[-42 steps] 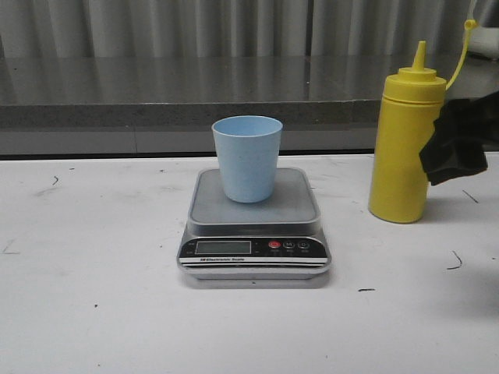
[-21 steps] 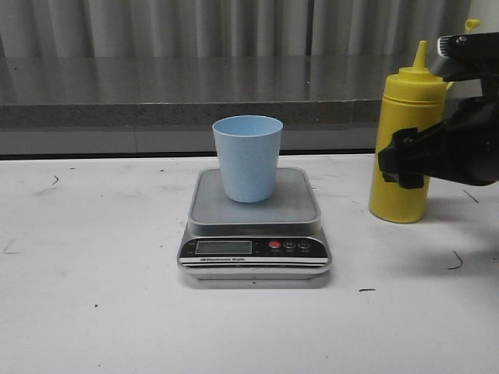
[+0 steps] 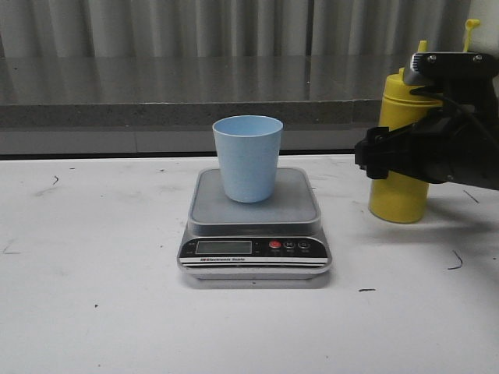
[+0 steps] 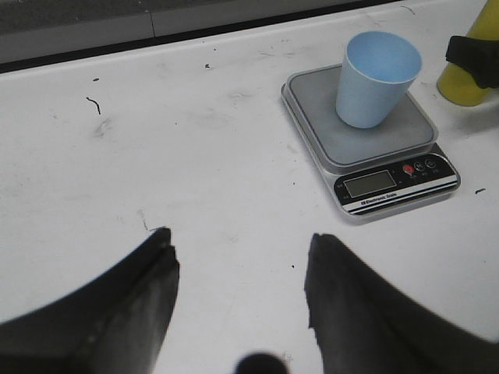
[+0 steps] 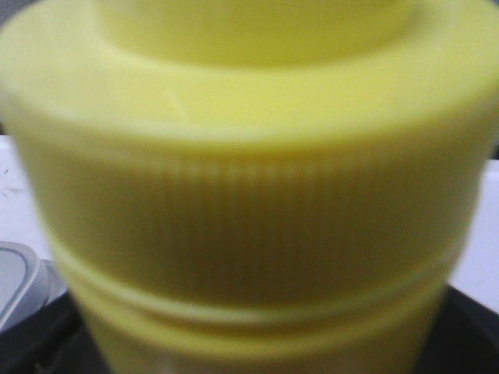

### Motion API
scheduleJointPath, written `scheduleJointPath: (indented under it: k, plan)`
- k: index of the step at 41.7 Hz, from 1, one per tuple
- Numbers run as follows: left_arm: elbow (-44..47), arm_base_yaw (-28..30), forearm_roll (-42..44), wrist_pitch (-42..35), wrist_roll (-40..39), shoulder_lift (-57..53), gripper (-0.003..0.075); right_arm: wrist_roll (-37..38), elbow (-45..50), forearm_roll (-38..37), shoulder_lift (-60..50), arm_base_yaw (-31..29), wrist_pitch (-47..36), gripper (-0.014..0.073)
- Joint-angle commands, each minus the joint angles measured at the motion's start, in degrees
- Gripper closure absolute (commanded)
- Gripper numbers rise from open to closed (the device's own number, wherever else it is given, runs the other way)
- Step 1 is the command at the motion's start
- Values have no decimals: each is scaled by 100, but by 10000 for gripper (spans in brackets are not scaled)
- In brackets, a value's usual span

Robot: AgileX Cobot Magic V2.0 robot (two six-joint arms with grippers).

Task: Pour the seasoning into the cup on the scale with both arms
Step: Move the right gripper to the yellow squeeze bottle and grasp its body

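Note:
The light-blue cup (image 3: 248,160) stands upright on the silver scale (image 3: 296,201) at the table's middle. To its right the yellow seasoning bottle (image 3: 398,199) stands on the table, its nozzle and tethered cap partly behind my right arm. My right gripper (image 3: 383,156) is open and reaches in from the right, its fingers on either side of the bottle's middle. In the right wrist view the bottle (image 5: 249,195) fills the picture, blurred, with a dark finger (image 5: 31,343) at each lower corner. My left gripper (image 4: 238,257) hangs open over bare table, well left of the scale (image 4: 390,183) and cup (image 4: 376,78).
A grey stone ledge (image 3: 156,109) runs along the back of the white table (image 3: 93,296), with a curtain behind it. Small dark scuffs mark the table top.
My right gripper has come in from the right edge and slid leftwards, from beside the bottle to around its middle. Cup, scale and bottle have stayed put.

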Motion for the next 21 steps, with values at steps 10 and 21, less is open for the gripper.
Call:
scheduleJointPath:
  k: [10, 21]
  plan:
    - [-161, 5, -49, -402, -60, -15, 351, 2, -437, 50, 45, -18, -515, 172]
    - [-161, 5, -49, -402, -60, -15, 351, -40, -419, -145, -312, -18, -601, 303]
